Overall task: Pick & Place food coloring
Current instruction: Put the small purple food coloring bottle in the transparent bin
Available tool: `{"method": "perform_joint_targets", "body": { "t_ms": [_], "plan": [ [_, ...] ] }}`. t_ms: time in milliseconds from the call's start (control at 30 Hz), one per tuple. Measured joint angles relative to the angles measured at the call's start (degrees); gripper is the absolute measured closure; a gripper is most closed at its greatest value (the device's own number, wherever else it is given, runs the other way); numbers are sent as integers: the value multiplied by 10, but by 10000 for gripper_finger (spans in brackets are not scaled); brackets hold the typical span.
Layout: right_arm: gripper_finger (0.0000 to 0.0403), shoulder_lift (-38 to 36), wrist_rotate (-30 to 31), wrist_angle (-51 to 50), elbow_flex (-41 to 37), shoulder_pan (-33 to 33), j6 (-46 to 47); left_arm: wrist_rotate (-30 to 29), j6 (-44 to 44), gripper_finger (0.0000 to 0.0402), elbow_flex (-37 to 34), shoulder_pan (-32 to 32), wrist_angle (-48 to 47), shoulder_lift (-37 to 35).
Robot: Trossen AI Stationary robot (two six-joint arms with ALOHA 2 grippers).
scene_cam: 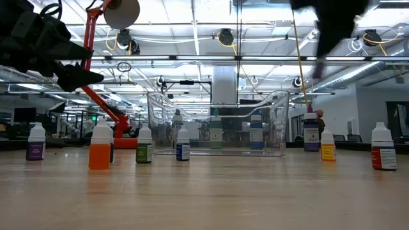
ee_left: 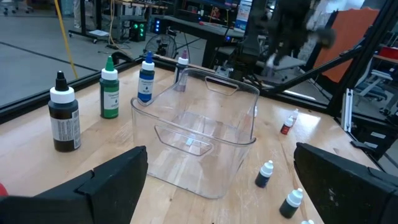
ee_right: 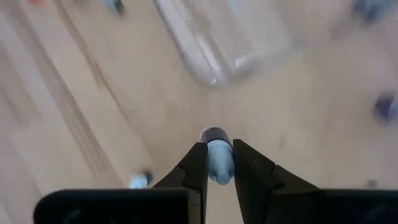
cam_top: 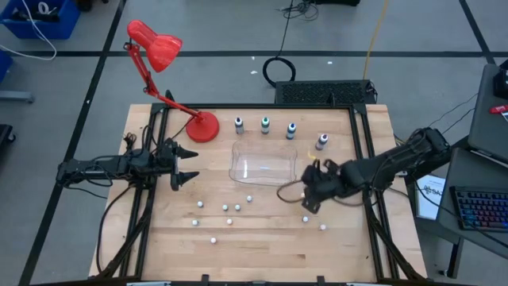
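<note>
My right gripper (ee_right: pixel 219 163) is clamped on a small pale-capped bottle (ee_right: pixel 216 154), which sits upright between the fingertips with its cap showing above them. In the high view this gripper (cam_top: pixel 311 199) is over the wood table (cam_top: pixel 262 254), just beside the clear bin's (cam_top: pixel 263 165) right front corner. My left gripper (cam_top: pixel 184 164) hangs with its jaws spread wide and nothing between them, left of the bin, near the red lamp's base (cam_top: pixel 202 126). Four dropper bottles stand in a row along the bin's far side: dark (ee_left: pixel 64 117), green (ee_left: pixel 109 90), blue (ee_left: pixel 146 79) and, at the far corner, a purple one (cam_top: pixel 321 141). Smaller bottles are scattered over the table in front of the bin; the low view shows an orange one (scene_cam: pixel 100 149) and a yellow one (scene_cam: pixel 328 147) among them. The bin holds nothing that I can make out.
</note>
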Motion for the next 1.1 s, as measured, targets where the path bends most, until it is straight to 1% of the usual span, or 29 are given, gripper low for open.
{"method": "perform_joint_targets", "body": {
  "t_ms": [200,300,367,467,567,633,767,867,1000,1100],
  "plan": [
    [361,2,-2,5,112,-104,-156,0,0,2,0,0,0,0],
    [361,14,-13,9,161,-153,-212,0,0,2,0,0,0,0],
    [361,33,-19,5,195,-173,-237,0,0,2,0,0,0,0],
    [361,82,-25,0,255,-184,-280,0,0,2,0,0,0,0],
    [361,146,-51,-21,321,-185,-315,0,0,2,0,0,0,0],
    [361,195,-64,-49,372,-185,-332,0,0,2,0,0,0,0],
    [361,289,-64,-116,460,-185,-356,0,0,2,0,0,0,0],
    [361,344,-70,-136,475,-185,-369,0,0,2,0,0,0,0],
    [361,397,-106,-131,463,-185,-390,0,0,2,0,0,0,0],
    [361,433,-107,-129,457,-187,-413,0,0,2,0,0,0,0]
  ]
}}
